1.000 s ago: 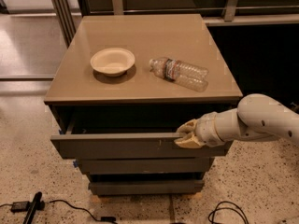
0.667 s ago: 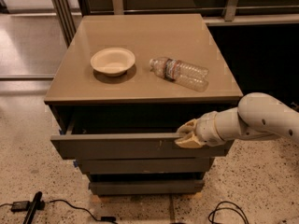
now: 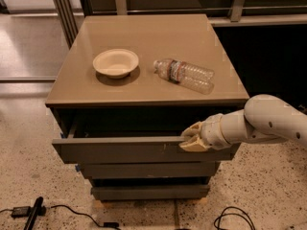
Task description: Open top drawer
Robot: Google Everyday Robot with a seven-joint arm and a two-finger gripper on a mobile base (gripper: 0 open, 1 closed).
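The top drawer (image 3: 120, 150) is the widest grey-brown front of three and stands pulled out a short way from the cabinet, with a dark gap above it. My gripper (image 3: 190, 141) comes in from the right on a white arm (image 3: 268, 121). Its tan fingers (image 3: 194, 145) sit on the drawer's upper edge, right of centre, touching the front. Two narrower drawer fronts (image 3: 148, 169) lie below, pushed in.
On the cabinet top (image 3: 158, 32) stand a cream bowl (image 3: 115, 63) and a clear plastic bottle (image 3: 184, 74) lying on its side. Cables and a black tool (image 3: 33, 213) lie on the speckled floor. A metal rack (image 3: 64, 8) stands at back left.
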